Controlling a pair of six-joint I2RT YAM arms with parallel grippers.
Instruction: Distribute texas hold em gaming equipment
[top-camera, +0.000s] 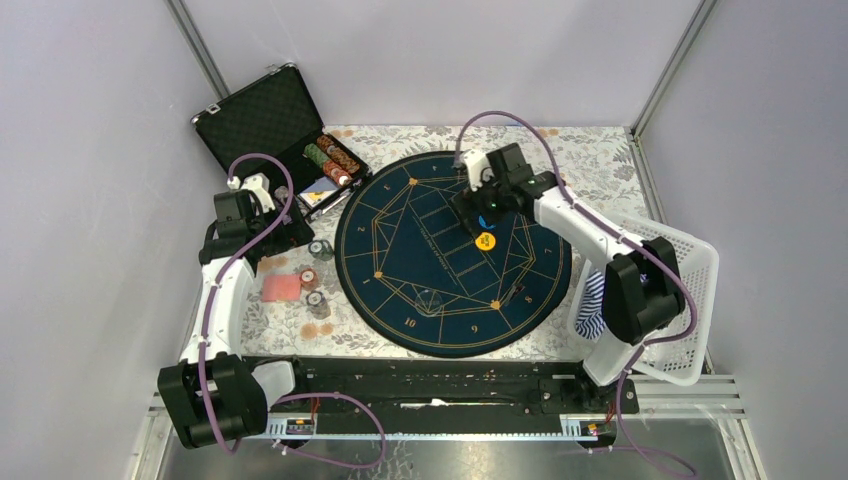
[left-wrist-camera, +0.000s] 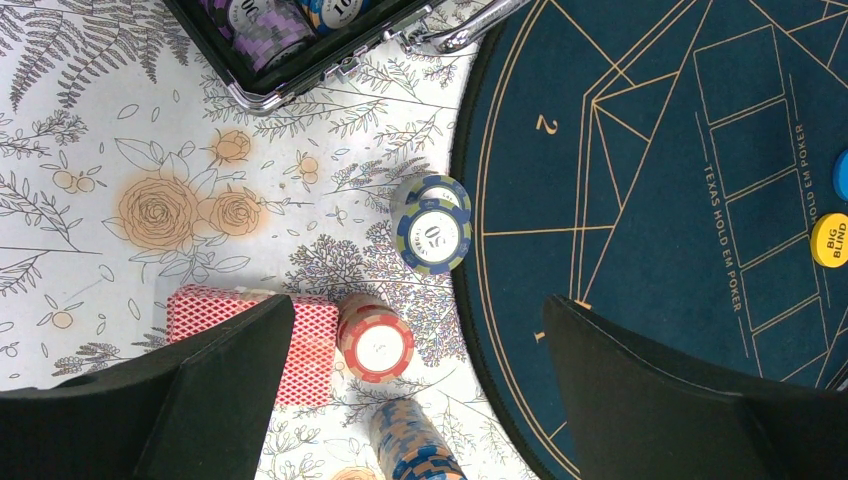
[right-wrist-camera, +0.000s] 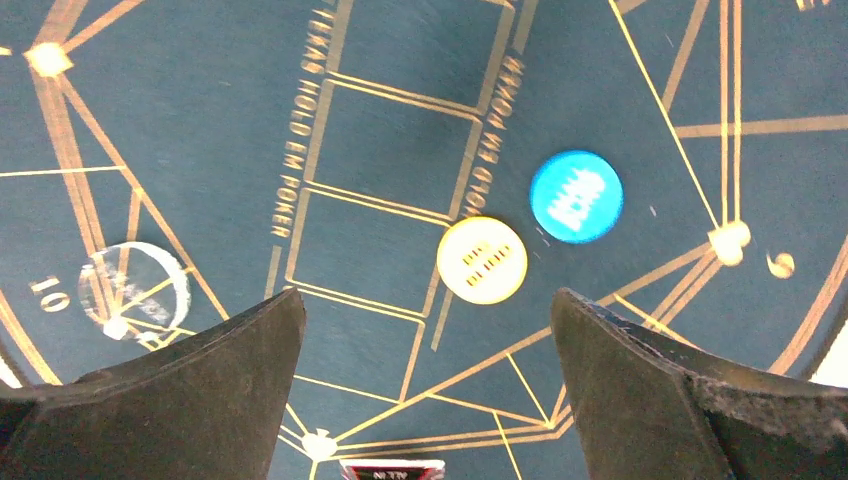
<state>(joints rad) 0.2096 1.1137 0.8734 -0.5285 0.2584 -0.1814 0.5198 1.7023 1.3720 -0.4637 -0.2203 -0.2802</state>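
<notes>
left gripper (left-wrist-camera: 418, 320): released, fingers spread wide, nothing gripped; hangs over the floral tablecloth (top-camera: 590, 160) just left of the round poker mat (top-camera: 400, 275)
right gripper (right-wrist-camera: 425, 300): released too, fingers wide apart, empty; sits above the middle of the mat, a bit far of centre
yellow disc (right-wrist-camera: 481, 260): flat on the mat beside the printed card boxes, in line with the gap between the right fingers, not touched
blue disc (right-wrist-camera: 575, 196): flat on the mat, just beside the yellow disc, a thin gap between them
clear disc (right-wrist-camera: 133, 290): on the mat by the "10" mark, well apart from the other two
card deck (left-wrist-camera: 210, 308): red-backed, flat on the cloth left of the mat, partly hidden by the left finger
red-white chip stack (left-wrist-camera: 376, 345): standing, touching the deck's right edge
blue-yellow chip stack (left-wrist-camera: 433, 232): marked 50, on the cloth right at the mat's rim, farther away than the red-white stack
blue-orange chip stack (left-wrist-camera: 415, 445): standing, nearest of the three, cut off by the frame edge
black case (top-camera: 265, 120): open at far left, rows of chips (top-camera: 330, 158) lying in its tray
white basket (top-camera: 690, 290): right of the mat, striped cloth (top-camera: 595, 300) hanging at its left side
</notes>
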